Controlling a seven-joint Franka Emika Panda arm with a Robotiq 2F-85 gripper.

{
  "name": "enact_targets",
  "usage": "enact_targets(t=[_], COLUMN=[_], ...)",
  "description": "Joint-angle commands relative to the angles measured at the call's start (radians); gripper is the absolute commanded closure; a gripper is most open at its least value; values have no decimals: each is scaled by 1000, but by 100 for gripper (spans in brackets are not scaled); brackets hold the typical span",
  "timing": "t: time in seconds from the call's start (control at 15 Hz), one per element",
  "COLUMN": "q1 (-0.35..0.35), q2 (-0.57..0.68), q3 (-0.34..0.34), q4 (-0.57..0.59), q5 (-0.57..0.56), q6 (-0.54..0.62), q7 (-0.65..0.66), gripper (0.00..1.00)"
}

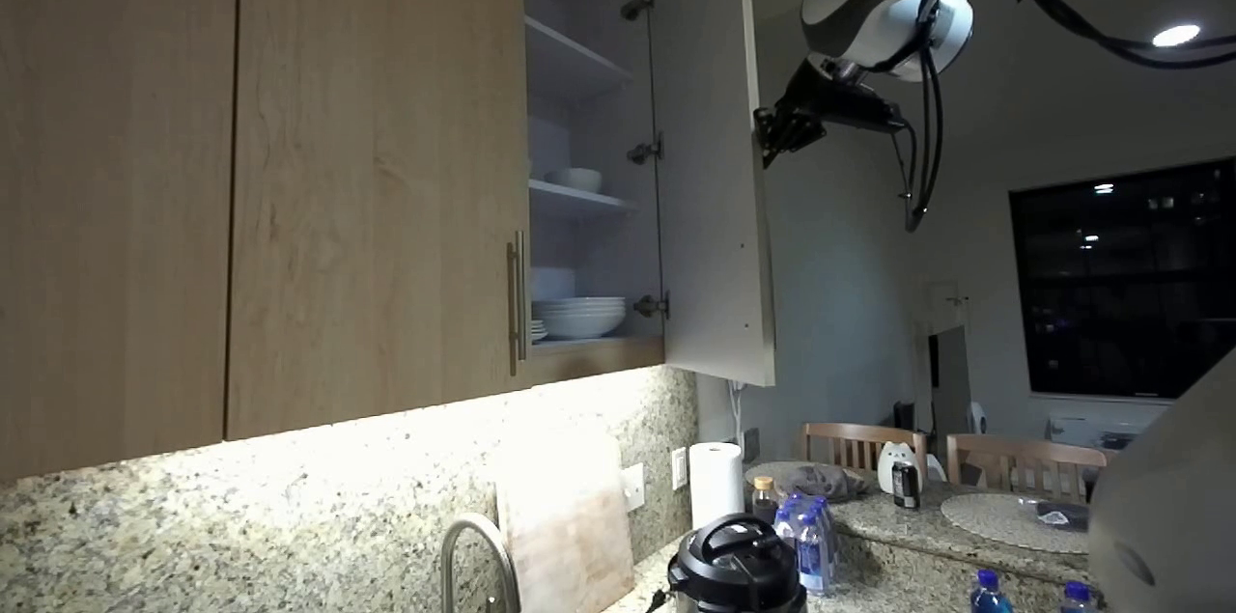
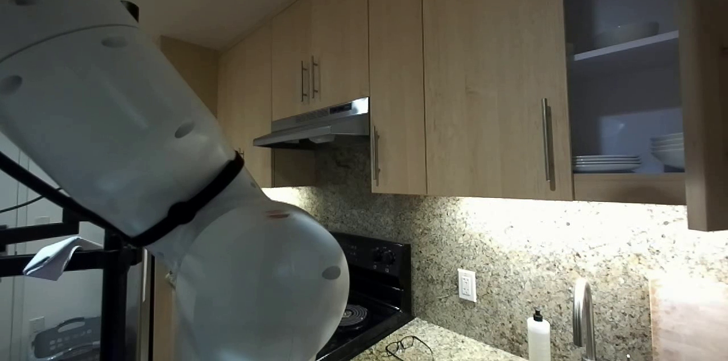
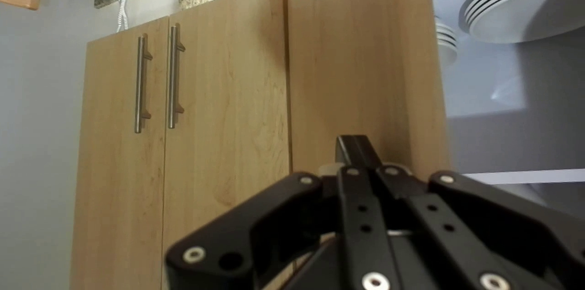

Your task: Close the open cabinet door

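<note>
1. Where the wider wooden doors end in an exterior view, the cabinet door stands swung well out to the right of the open cabinet, its whitish inner face toward the shelves; its wood front shows at the right margin in an exterior view.
2. Its free edge and lower corner jut out past the cabinet frame, and beneath that corner I see a gap, then a paper towel roll, a black-lidded pot and bottles on the counter.
3. I have the arm extended from the upper right in an exterior view, its wrist bent so that the jaws point left at the door's free edge; its thick white links fill the left of an exterior view.
4. My jaws are narrowed right down, the fingertips side by side in front of the door's outer face in the wrist view; whether they touch it, I cannot tell.
5. Inside the cabinet, stacked bowls and plates rest at the bottom, and another bowl sits on the shelf above.
</note>
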Motion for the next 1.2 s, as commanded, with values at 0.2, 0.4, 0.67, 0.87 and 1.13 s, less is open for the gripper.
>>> enact_targets(t=[0.2, 0.4, 0.67, 0.87, 1.13], q1=[4, 12, 28, 47, 56], q2=[66, 82, 113, 135, 211], q3=[56, 77, 92, 99, 102], q4=[39, 49, 71, 94, 158], q5=[14, 16, 22, 27, 36], q6=[31, 32, 37, 43, 75], q7=[-16, -17, -19, -22, -23], gripper=[100, 100, 100, 100, 100])
